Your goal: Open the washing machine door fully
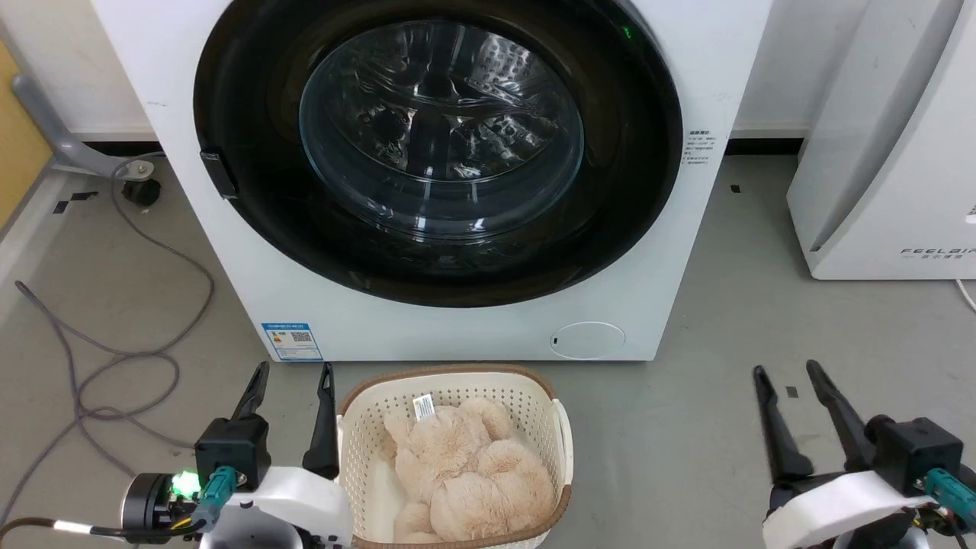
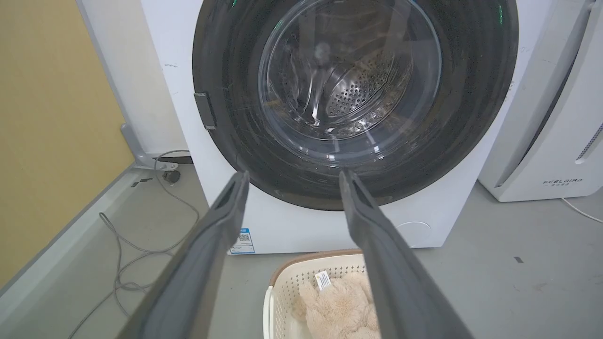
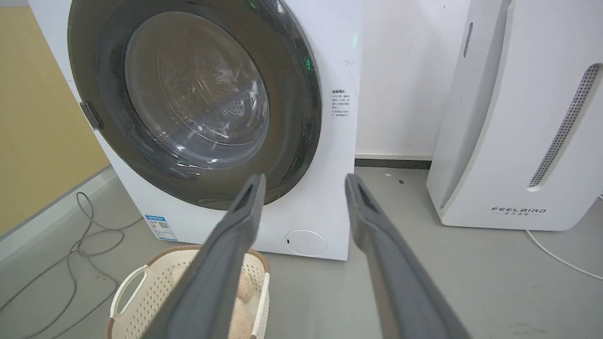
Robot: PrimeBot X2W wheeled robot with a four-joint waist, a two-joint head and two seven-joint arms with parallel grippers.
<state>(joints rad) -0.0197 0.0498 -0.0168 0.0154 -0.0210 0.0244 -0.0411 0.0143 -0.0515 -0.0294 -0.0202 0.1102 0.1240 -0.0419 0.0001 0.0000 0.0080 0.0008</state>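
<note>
Both wide and empty, left gripper and right gripper face the door, shut on the washer well ahead.

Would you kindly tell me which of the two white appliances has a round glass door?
The washing machine behind the basket: its black washing machine door is shut. The lettered appliance on the right has none.
</note>
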